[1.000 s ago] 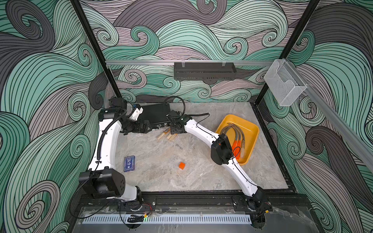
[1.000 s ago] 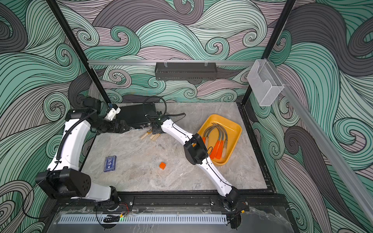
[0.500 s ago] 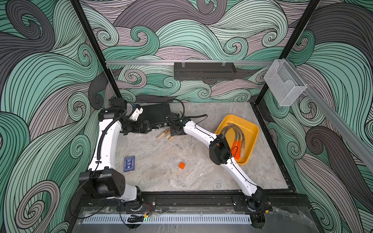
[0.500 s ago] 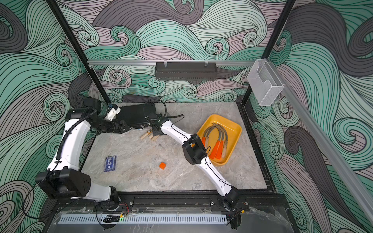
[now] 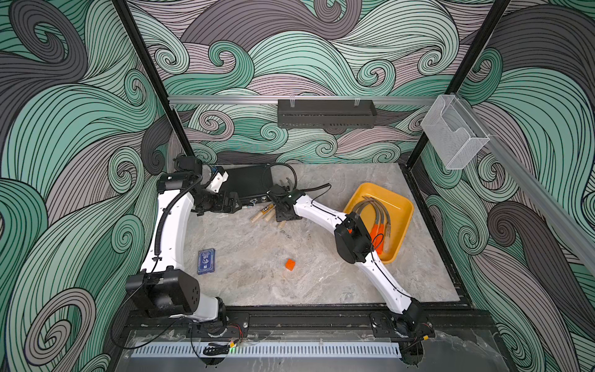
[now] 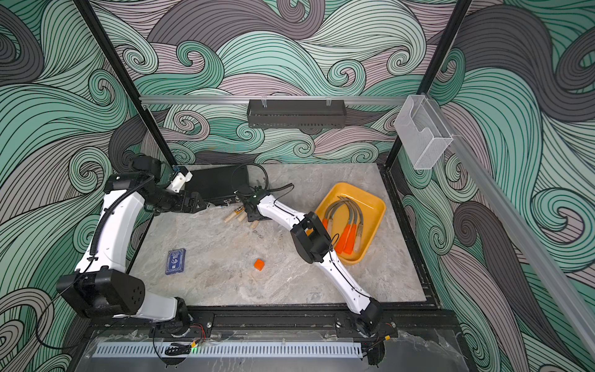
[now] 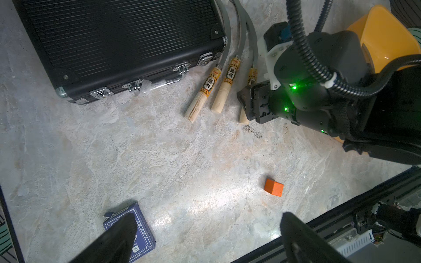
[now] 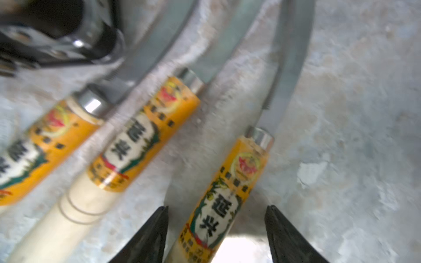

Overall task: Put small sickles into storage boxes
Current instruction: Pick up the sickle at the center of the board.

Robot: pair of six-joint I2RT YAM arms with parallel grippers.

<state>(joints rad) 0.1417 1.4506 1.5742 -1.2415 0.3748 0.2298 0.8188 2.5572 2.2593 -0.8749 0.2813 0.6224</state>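
- Right gripper (image 8: 217,206) stands open low over the grey marbled tabletop (image 5: 257,283), its 2 black jaws straddling the pale wooden handle with the orange-yellow printed label of 1 small sickle (image 8: 230,193); a gap shows on each side of the handle, so nothing is clamped.
- That sickle lies flat on the table, and its curved grey serrated blade runs on ahead of the fingertips.
- Just beside the straddled handle lie 2 more wooden-handled labelled sickles (image 8: 136,145) (image 8: 45,141), side by side and roughly parallel, handles near each other but apart.
- Beyond those 2, their blades curve past the corner of the black ribbed latched case (image 7: 125,41).
- Behind the right gripper, along its own arm, sits the shallow yellow plastic tray (image 5: 397,206); more sickles lie inside it, at least 2 with orange tapered handles (image 6: 346,236), blades curving toward the far wall.
- Left gripper (image 7: 208,217) hovers with its jaws spread wide and empty, just beside the case and well apart from the 3 loose sickles.
- Below the left gripper's fingers lie a blue printed card box (image 7: 143,232) and a small orange cube (image 7: 273,187), well apart from each other.
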